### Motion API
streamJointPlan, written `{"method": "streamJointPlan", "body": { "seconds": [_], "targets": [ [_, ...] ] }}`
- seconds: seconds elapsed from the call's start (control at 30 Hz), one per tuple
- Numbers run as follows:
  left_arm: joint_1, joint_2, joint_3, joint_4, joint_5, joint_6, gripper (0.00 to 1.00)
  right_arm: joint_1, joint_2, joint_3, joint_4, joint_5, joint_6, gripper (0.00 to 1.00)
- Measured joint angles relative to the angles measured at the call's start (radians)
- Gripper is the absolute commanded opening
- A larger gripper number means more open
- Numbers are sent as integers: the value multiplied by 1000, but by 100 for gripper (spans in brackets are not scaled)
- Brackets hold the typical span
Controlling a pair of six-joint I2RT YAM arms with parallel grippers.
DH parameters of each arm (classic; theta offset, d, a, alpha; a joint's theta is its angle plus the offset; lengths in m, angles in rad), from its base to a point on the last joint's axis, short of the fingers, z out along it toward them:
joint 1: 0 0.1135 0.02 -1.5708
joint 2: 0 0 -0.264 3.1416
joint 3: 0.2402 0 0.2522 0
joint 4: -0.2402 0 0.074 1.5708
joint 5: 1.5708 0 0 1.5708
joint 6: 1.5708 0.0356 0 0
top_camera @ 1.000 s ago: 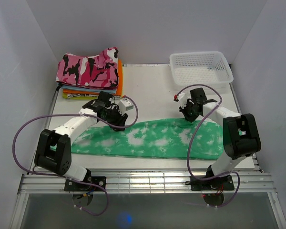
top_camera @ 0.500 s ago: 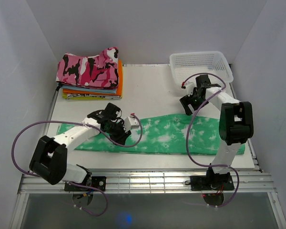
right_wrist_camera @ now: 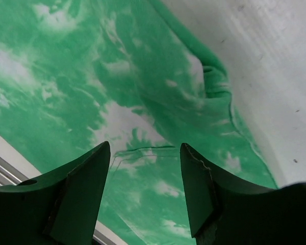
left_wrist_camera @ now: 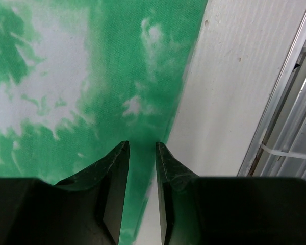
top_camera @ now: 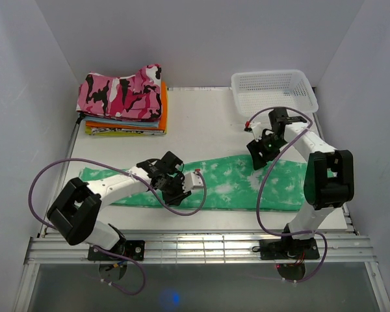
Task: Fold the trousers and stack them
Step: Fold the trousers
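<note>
Trouble here would most likely come from a poor pinch. The trousers (top_camera: 247, 185) lie flat and stretched sideways across the near half of the table (top_camera: 201, 123), close to its front edge and well apart from the stack of clothes (top_camera: 123, 97) and the basket (top_camera: 273, 91) at the back. The left gripper (left_wrist_camera: 142, 145) hangs low over the near hem with its jaws only a narrow gap apart and nothing caught between them. The right gripper (right_wrist_camera: 145, 148) is spread wide above the far edge, near a small pucker in the cloth, also holding nothing. If the left jaws close just off that thin edge, they may take one layer or only bare table. The right one could gather the pucker into a lump. Uneven grips would probably skew the fold or drag cloth off the front.
</note>
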Motion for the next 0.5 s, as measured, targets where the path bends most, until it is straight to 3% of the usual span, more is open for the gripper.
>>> {"method": "streamJointPlan", "body": {
  "seconds": [0.5],
  "targets": [
    [-61,50,-17,55,-29,-3,35,-2,61,-37,16,13,16,62]
  ]
}}
